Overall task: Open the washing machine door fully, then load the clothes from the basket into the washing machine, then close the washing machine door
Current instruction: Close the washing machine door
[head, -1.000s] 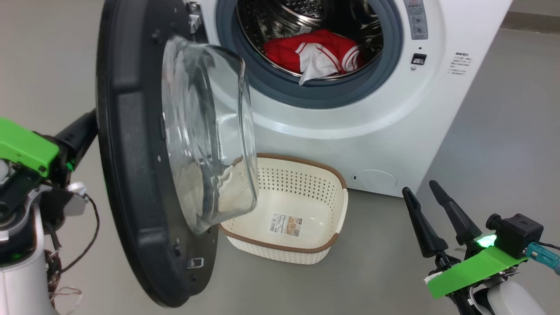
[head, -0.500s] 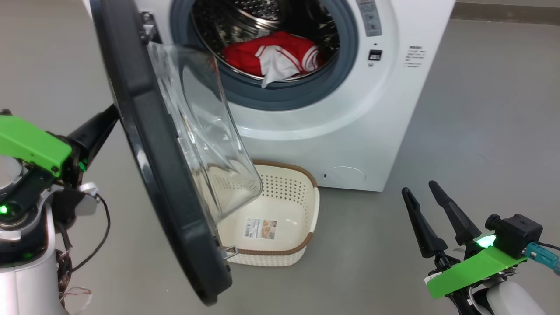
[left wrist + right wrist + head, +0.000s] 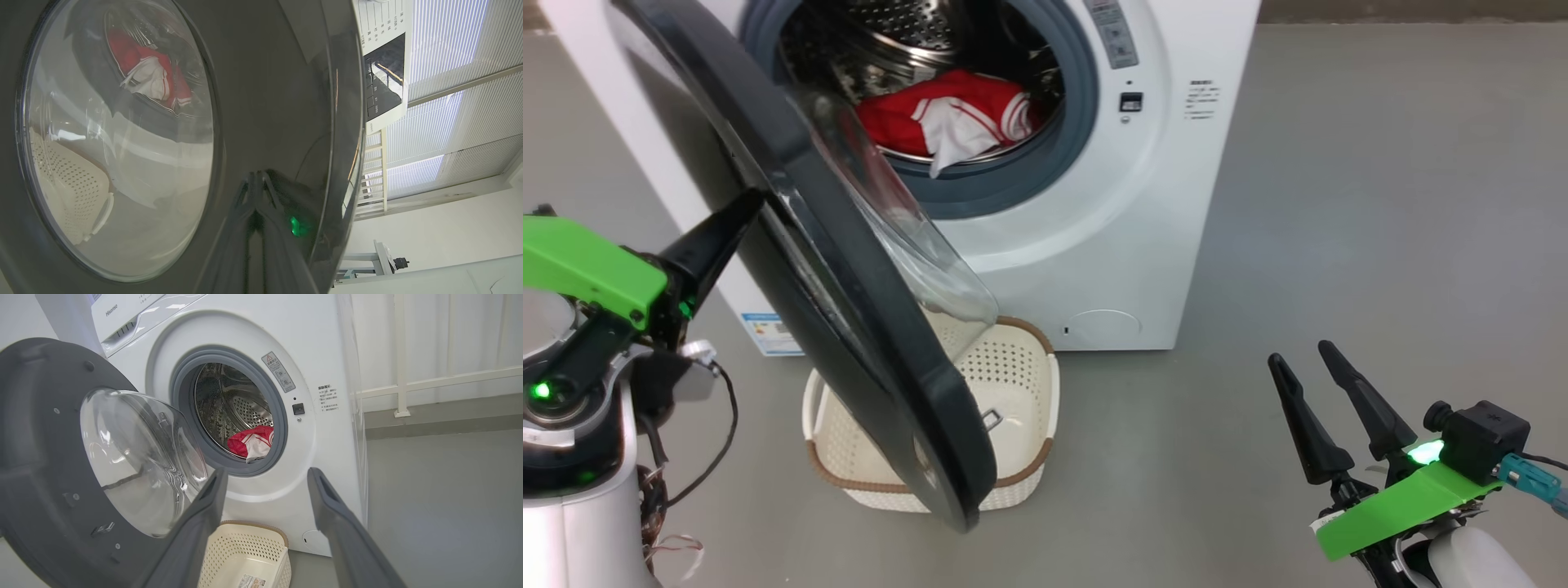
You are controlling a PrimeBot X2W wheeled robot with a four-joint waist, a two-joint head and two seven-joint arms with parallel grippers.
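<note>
My right pincer (image 3: 1300,355) hangs spread apart, unchanged. My left pincer (image 3: 750,202), pinched together, presses the door (image 3: 849,327), which has swung further toward the washing machine (image 3: 1094,245) and now crosses the basket (image 3: 1029,465). The clothes (image 3: 931,114) lie at the front lip of the drum (image 3: 898,16).

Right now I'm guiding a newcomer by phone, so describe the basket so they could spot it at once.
Find the white washing machine, its round black door standing open. On the grey floor in front, partly under that door, sits the basket. It is the low cream tub with perforated walls and brown rim, unlike the red clothes inside the machine.
</note>
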